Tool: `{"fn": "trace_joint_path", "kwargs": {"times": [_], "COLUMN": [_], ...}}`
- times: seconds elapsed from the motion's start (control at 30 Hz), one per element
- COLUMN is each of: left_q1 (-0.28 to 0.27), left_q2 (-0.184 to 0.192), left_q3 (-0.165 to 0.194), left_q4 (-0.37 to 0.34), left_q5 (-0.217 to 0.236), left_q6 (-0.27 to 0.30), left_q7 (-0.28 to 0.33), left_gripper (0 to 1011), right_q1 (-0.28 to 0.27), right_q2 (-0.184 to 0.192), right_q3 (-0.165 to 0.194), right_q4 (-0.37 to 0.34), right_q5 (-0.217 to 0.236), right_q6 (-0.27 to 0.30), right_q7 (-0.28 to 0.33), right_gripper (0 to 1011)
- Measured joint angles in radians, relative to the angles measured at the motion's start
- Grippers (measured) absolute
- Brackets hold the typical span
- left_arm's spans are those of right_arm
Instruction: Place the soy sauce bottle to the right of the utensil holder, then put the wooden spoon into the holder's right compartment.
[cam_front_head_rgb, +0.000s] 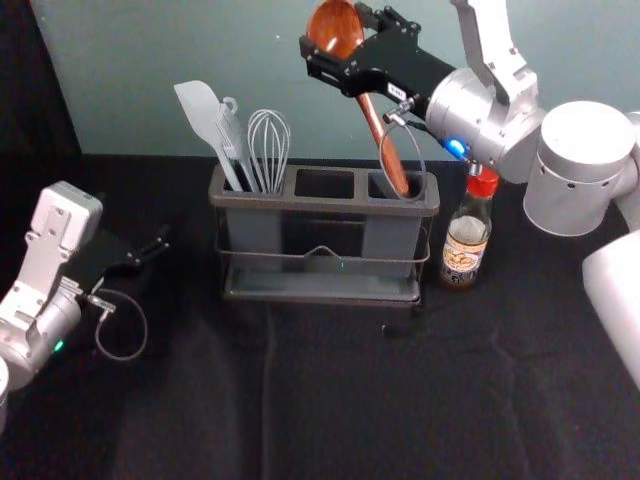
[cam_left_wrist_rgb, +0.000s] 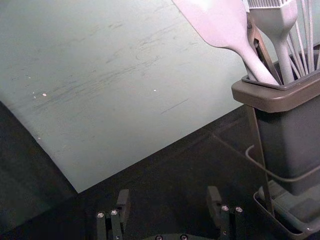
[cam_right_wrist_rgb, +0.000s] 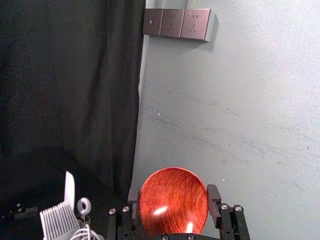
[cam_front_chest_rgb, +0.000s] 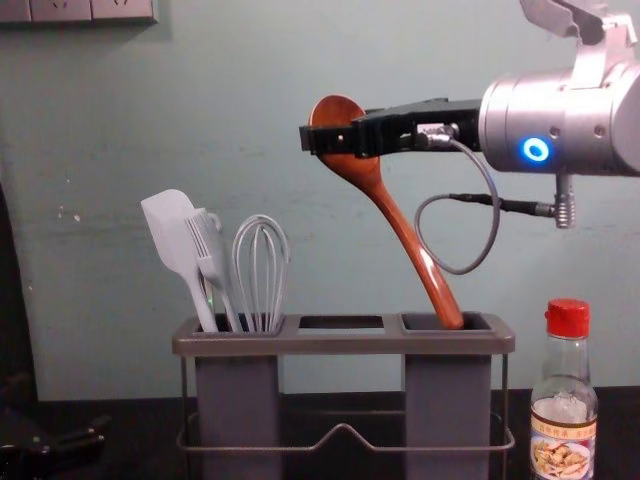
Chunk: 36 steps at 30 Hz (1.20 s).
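Observation:
My right gripper (cam_front_head_rgb: 338, 34) is above the utensil holder (cam_front_head_rgb: 325, 188), shut on the bowl of the wooden spoon (cam_front_head_rgb: 372, 122). In the right wrist view, the right gripper (cam_right_wrist_rgb: 173, 193) has its fingers against both sides of the spoon's bowl (cam_right_wrist_rgb: 173, 200). The handle slants down, its end at the right compartment's opening (cam_front_chest_rgb: 415, 322); how far inside, I cannot tell. Close to the holder's right side, the soy sauce bottle (cam_front_head_rgb: 467, 240) stands upright. My left gripper (cam_front_head_rgb: 152, 250) waits left of the holder, open and empty in its wrist view (cam_left_wrist_rgb: 169, 195).
A grey spatula (cam_front_chest_rgb: 172, 232), a brush (cam_front_chest_rgb: 210, 255) and a whisk (cam_front_chest_rgb: 262, 270) stand in the holder's left compartment. Behind the holder rises a grey-green wall (cam_front_head_rgb: 170, 50). Black cloth (cam_front_head_rgb: 330, 400) covers the table in front.

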Motion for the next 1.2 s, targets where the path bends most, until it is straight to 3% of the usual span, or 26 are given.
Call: {"fn": "trace_joint_path", "kwargs": {"times": [0.57,1.2], "left_q1": [0.000,0.000], "left_q2": [0.000,0.000], "left_q3": [0.000,0.000], "left_q4": [0.000,0.000], "left_q5": [0.000,0.000], "left_q6": [0.000,0.000], "left_q7": [0.000,0.000], "left_gripper": [1005,1005], "right_q1": [-0.082,-0.243], "right_q2": [0.046,0.155], "right_q3": [0.016,0.065], "right_q4": [-0.054,-0.269], "right_q5": [0.041,0.079], "right_q6": [0.024,0.115], "right_q7": [-0.009,-0.032], "right_gripper": [835,835]}}
